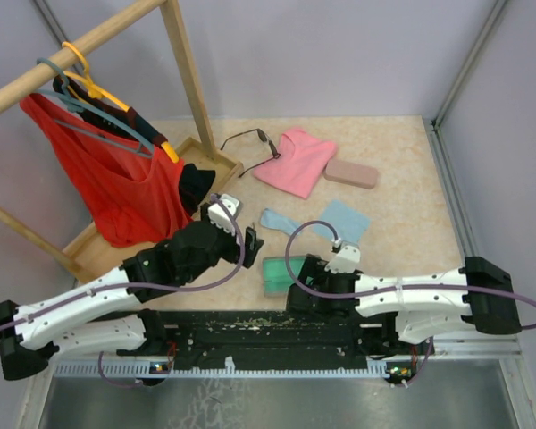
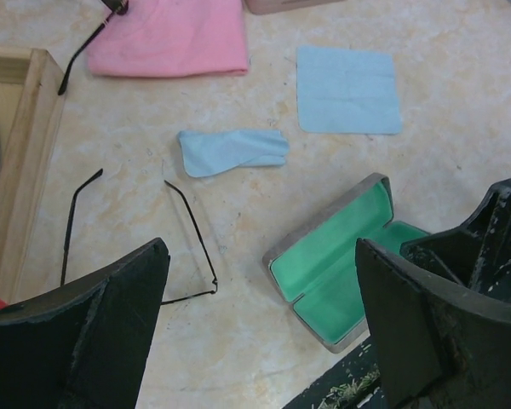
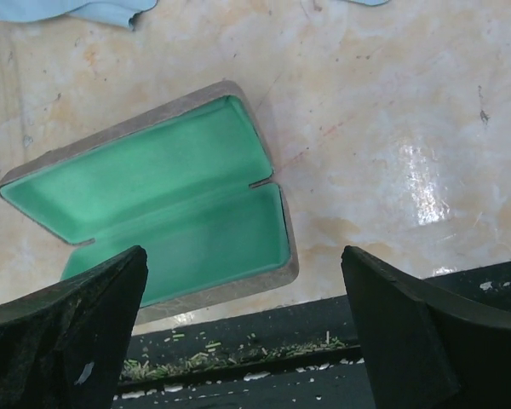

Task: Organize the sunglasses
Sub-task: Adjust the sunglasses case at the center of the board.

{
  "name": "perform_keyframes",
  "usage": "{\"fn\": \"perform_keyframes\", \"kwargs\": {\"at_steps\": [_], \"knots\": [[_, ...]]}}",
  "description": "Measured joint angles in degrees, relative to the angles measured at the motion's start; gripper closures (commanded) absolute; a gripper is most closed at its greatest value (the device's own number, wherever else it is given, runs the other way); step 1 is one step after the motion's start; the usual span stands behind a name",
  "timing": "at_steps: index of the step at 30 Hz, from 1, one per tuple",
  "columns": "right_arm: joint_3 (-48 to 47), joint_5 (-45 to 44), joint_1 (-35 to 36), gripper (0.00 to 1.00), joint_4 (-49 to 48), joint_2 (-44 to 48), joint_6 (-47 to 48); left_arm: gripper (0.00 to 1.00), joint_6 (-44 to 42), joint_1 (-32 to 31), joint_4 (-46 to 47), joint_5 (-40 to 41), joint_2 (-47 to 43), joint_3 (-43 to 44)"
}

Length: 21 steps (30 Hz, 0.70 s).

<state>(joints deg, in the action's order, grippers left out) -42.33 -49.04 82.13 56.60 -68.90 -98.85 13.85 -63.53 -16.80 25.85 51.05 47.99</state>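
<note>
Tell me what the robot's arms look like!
The left arm and right arm are white tubes with black joints. A thin purplish cable loops along each one. The fingers are chunky black wedges with scuffed, whitish edges.

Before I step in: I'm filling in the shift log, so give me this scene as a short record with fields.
near sunglasses: arms unfolded, lying by the left gripper, outside any case
far sunglasses: at the edge of the pink cloth
green-lined case: open, empty
left gripper: open, holding nothing
right gripper: open, holding nothing, over the green-lined case
</note>
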Motion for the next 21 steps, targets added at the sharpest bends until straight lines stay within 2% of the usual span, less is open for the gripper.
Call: {"fn": "perform_keyframes", "kwargs": {"at_steps": [3, 5, 8, 10, 13, 15, 17, 21], "knots": [[-0.1, -0.3, -0.4, 0.04, 1.0, 0.2, -0.4, 0.14, 0.0, 0.1, 0.1, -1.7, 2.8, -0.6], [0.6, 1.3, -3.1, 0.05, -1.5, 2.3, 2.9, 0.18, -0.3, 0.1, 0.3, -3.9, 5.1, -0.9], [5.8, 6.6, -13.4, 0.08, -10.2, 10.6, 11.5, 0.20, -1.4, 0.1, 0.9, -7.5, 9.2, -0.9], [11.3, 13.0, -23.3, 0.08, -16.3, 19.3, 18.0, 0.21, -2.6, 0.1, 1.4, -10.1, 12.1, -0.9], [15.6, 21.7, -35.5, 0.08, -20.8, 26.6, 25.6, 0.21, -5.0, 0.1, 1.7, -14.1, 15.8, -0.9], [16.7, 28.4, -43.1, 0.08, -23.5, 28.6, 30.9, 0.21, -7.0, 0.1, 1.6, -16.5, 18.2, -0.4], [16.8, 33.5, -47.7, 0.08, -25.9, 28.7, 35.0, 0.21, -9.3, 0.2, 1.6, -18.1, 20.7, 0.6], [16.8, 40.6, -52.5, 0.07, -30.3, 26.6, 42.1, 0.21, -14.7, 0.2, 0.9, -20.4, 26.2, 4.5]]}}
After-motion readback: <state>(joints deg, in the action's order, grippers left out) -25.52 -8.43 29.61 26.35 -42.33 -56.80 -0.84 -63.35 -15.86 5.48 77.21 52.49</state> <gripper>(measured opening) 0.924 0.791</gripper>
